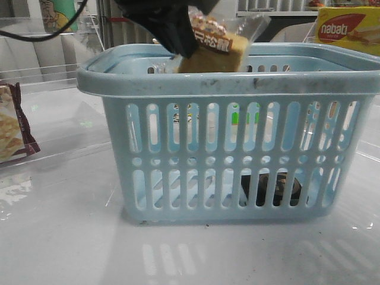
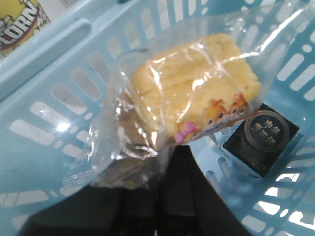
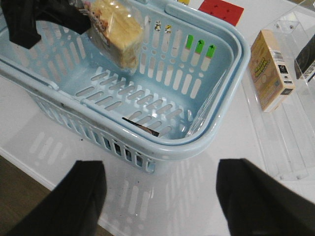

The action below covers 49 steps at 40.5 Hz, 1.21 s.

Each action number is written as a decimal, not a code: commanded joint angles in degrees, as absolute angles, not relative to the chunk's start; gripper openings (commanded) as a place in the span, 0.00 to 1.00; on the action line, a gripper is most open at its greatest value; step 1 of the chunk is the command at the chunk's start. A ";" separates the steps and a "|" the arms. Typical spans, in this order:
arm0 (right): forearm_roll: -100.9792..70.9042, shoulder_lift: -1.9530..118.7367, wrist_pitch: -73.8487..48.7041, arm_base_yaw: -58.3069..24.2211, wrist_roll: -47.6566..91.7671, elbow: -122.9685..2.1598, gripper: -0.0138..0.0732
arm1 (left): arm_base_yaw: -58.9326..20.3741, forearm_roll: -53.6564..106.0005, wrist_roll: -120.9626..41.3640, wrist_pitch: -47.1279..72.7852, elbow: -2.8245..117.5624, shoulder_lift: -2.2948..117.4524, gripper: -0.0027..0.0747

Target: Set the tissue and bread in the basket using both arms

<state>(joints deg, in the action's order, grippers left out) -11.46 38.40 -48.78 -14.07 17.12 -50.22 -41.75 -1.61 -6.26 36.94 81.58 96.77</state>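
Observation:
The light-blue basket (image 1: 225,83) stands in the middle of the table. Over its opening hangs the bread (image 1: 217,47), a clear packet of golden slices, with my left gripper (image 1: 178,35) shut on the packet's edge. In the left wrist view the bread (image 2: 192,93) fills the space above the left gripper (image 2: 165,155), and the dark tissue (image 2: 261,140) lies on the basket floor (image 2: 49,98). The tissue (image 1: 273,187) also shows through the front slots. My right gripper (image 3: 160,191) is open and holds nothing, outside the basket (image 3: 216,123), over bare table.
A maroon-edged cracker bag (image 1: 15,127) lies at the left edge. A yellow nabati box (image 1: 347,29) stands at the back right. Beside the basket, a tan carton (image 3: 270,69) rests in a clear acrylic tray (image 3: 290,147).

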 commanded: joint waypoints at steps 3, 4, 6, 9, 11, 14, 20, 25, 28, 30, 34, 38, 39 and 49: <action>-11.85 38.29 -45.14 -14.11 17.61 -51.60 0.81 | -42.24 -1.35 -6.13 33.15 83.25 95.34 0.19; -11.85 38.29 -45.14 -14.11 17.61 -51.60 0.81 | -42.24 -1.35 -6.13 33.15 83.25 95.39 0.22; -11.85 38.29 -45.14 -14.11 17.61 -51.60 0.81 | -42.24 -1.35 -6.13 33.15 83.25 95.39 0.30; -11.85 38.29 -45.14 -14.11 17.61 -51.60 0.81 | -42.24 -1.35 -6.13 33.15 83.25 95.39 0.44; -11.85 38.29 -45.14 -14.11 17.61 -51.60 0.81 | -42.24 -1.35 -6.13 33.53 83.25 95.39 0.52; -11.85 38.29 -45.14 -14.11 17.61 -51.60 0.81 | -42.24 -1.35 -6.13 35.32 83.36 95.39 0.56; -11.85 38.29 -45.14 -14.11 17.61 -51.60 0.81 | -42.24 -2.71 -6.13 41.72 86.13 94.60 0.55; -11.85 38.29 -45.14 -14.11 17.61 -51.60 0.81 | -42.24 -3.32 -6.13 46.76 88.88 92.06 0.55; -11.85 38.29 -45.14 -14.11 17.61 -51.60 0.81 | -42.24 -3.32 -6.13 47.41 89.18 88.89 0.55; -11.85 38.29 -45.14 -14.11 17.61 -51.60 0.81 | -42.24 -3.32 -6.13 47.70 89.18 86.49 0.55; -11.85 38.29 -45.14 -14.11 17.61 -51.60 0.81 | -42.24 -3.32 -6.13 47.70 87.81 81.37 0.55; -11.85 38.29 -45.14 -14.11 17.61 -51.60 0.81 | -42.24 -3.32 -6.13 46.89 84.82 75.44 0.55; -11.85 38.29 -45.14 -14.11 17.61 -51.60 0.81 | -42.24 -3.32 -6.13 46.76 83.97 74.21 0.55; -11.85 38.29 -45.14 -14.11 17.61 -51.60 0.81 | -42.24 -3.32 -5.74 44.28 70.83 58.70 0.55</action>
<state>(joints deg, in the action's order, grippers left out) -11.46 38.40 -48.89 -14.07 17.22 -50.22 -41.84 -3.21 -6.26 49.18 72.78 64.47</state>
